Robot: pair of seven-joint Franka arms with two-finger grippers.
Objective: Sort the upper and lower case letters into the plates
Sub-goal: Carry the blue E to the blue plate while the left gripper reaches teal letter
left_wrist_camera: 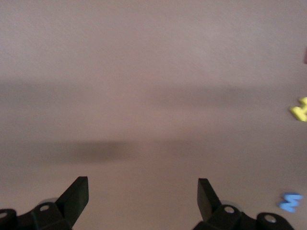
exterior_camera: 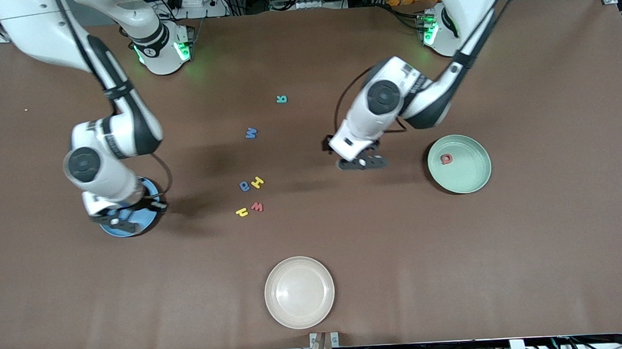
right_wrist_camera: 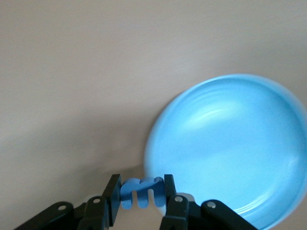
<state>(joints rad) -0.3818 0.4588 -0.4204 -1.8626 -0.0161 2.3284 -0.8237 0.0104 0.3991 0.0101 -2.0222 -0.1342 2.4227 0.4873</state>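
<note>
Right gripper [right_wrist_camera: 142, 194], over the rim of the sky-blue plate [exterior_camera: 149, 191] at the right arm's end of the table: fingers pinching a blue letter [right_wrist_camera: 142, 192] by its outer side edges, presumably so that it drops clear into the plate once released. Interior of that plate seen empty in the right wrist view.

Left gripper [left_wrist_camera: 143, 199], hovering over bare table [exterior_camera: 454, 273] beside the mint-green plate [exterior_camera: 476, 184]: fingers spread wide, nothing between them; arm apparently waiting or about to seek a further letter.

Mint-green plate, at the left arm's end: one red letter [exterior_camera: 446, 159] inside.

Loose letters on the table, between the two arms: six. Teal letter [exterior_camera: 281, 99] closest to the bases; blue letter [exterior_camera: 251, 133] nearer the front camera; then a blue [exterior_camera: 244, 186] and a yellow [exterior_camera: 257, 182] just beside each other; then a yellow [exterior_camera: 242, 212] and a red [exterior_camera: 257, 206], likewise paired.

Count: eight letters in all; three plates, the cream-white plate [exterior_camera: 299, 292] empty and nearest the camera, probably no part of the sorting.
</note>
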